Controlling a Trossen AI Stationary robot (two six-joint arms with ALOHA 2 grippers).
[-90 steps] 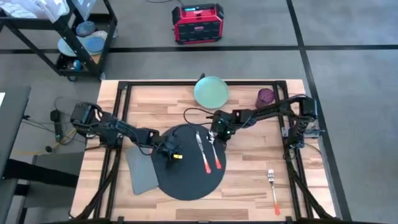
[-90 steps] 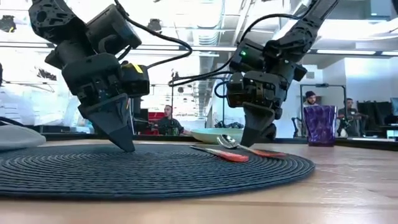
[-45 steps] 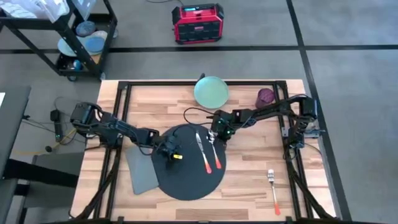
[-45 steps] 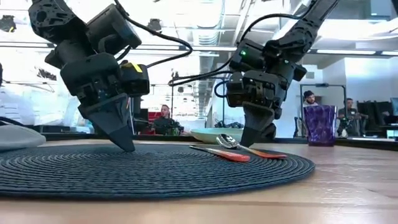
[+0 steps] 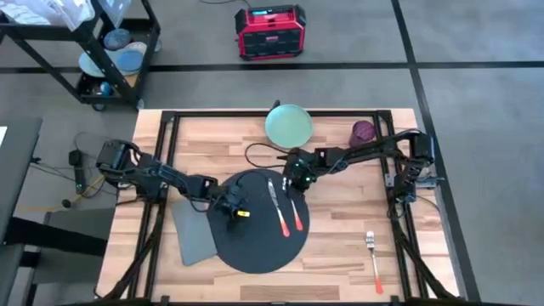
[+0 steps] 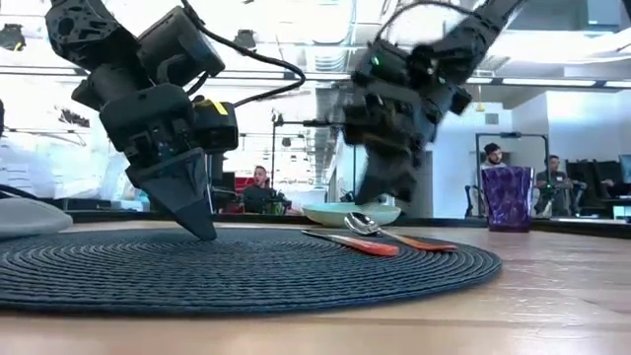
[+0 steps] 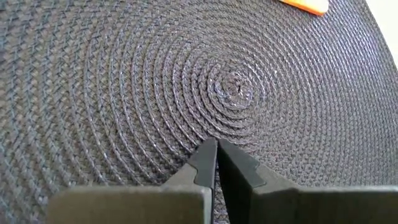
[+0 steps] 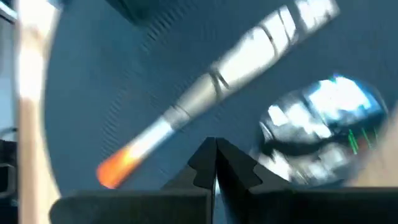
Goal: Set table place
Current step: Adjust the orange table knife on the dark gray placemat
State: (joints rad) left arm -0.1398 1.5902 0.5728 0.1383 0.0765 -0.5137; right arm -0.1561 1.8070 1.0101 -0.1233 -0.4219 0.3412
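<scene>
A round black-grey placemat [image 5: 259, 223] is laid on the table [image 5: 340, 246], with no long axis to point. The left gripper [image 7: 216, 163] is pressed closed and empty on its centre. The right gripper [image 5: 293, 177], closed and empty, is held above the spoon [image 6: 394, 234] and knife [image 5: 278, 210], which lie lengthwise front to back.

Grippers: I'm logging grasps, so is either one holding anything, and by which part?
Nothing is held. The left gripper is shut on the placemat; the right gripper is shut, empty, above the spoon.
</scene>
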